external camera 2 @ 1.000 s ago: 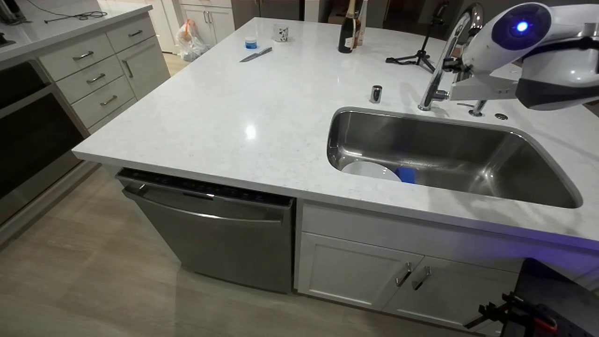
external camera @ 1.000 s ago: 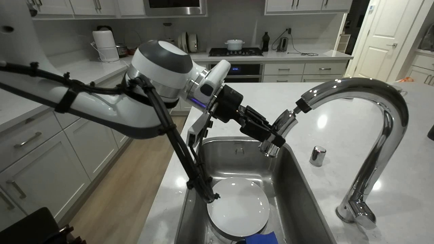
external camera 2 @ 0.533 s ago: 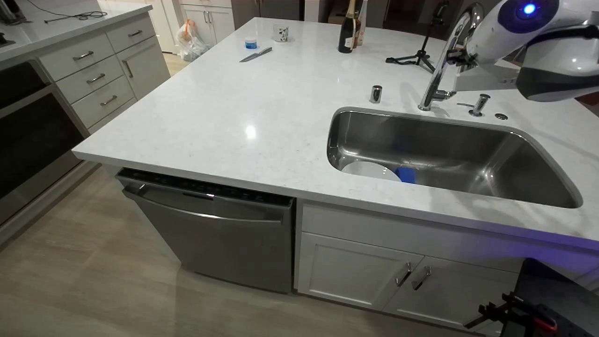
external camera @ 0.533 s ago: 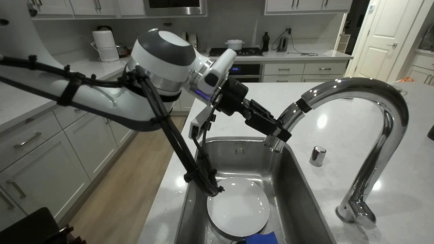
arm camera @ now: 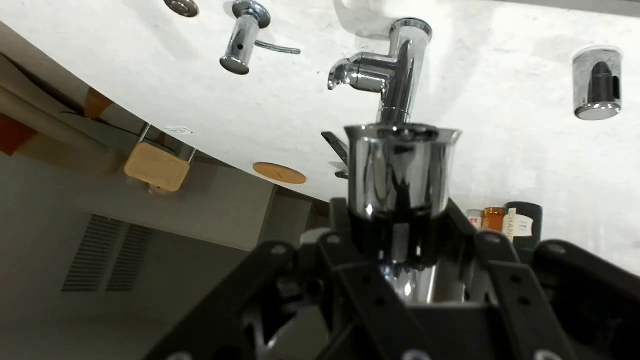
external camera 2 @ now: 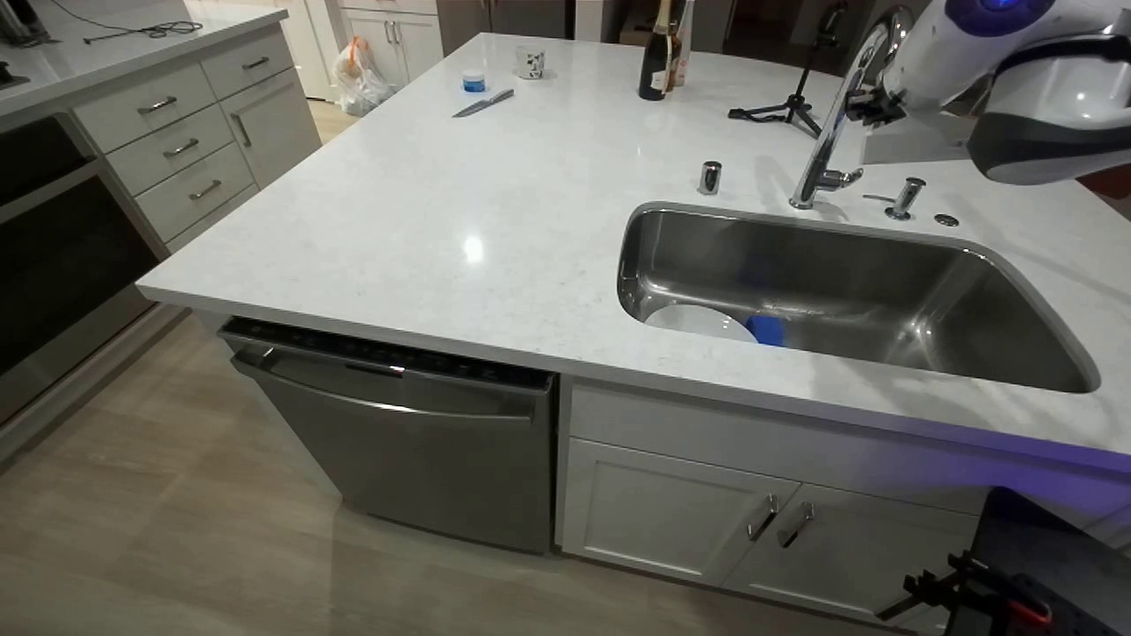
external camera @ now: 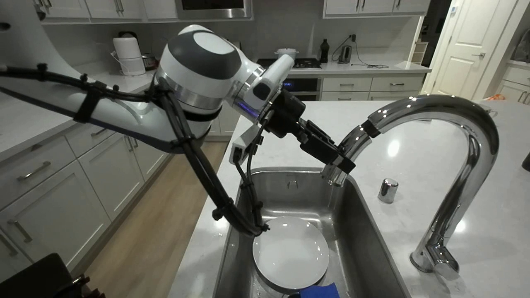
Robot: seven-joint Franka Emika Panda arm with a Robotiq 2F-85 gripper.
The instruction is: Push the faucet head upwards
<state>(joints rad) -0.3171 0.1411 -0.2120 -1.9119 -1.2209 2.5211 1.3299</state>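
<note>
The faucet head (external camera: 357,142) is a thick chrome cylinder, tilted, at the end of the arched chrome spout (external camera: 482,124) in an exterior view. Its upper end meets the black collar (external camera: 371,128) of the spout with no gap showing. My gripper (external camera: 344,163) is shut around the lower part of the head, above the sink. In the wrist view the head (arm camera: 400,172) stands between the two black fingers, its flared open end toward the top of the picture. In an exterior view the arm hides the head, and only the spout's post (external camera 2: 822,159) shows clearly.
The sink (external camera: 368,223) holds a white plate (external camera: 291,252) and a blue item (external camera: 319,291). A small chrome knob (external camera: 388,190) and a soap dispenser (external camera 2: 906,198) stand on the counter. A tripod (external camera 2: 795,110), bottles (external camera 2: 656,66) and a knife (external camera 2: 484,103) are farther back.
A second ago a thin hose showed between head and spout. The gripper moved the head up and toward the spout, closing the gap. In the last half second the arm's wrist shifted slightly.
</note>
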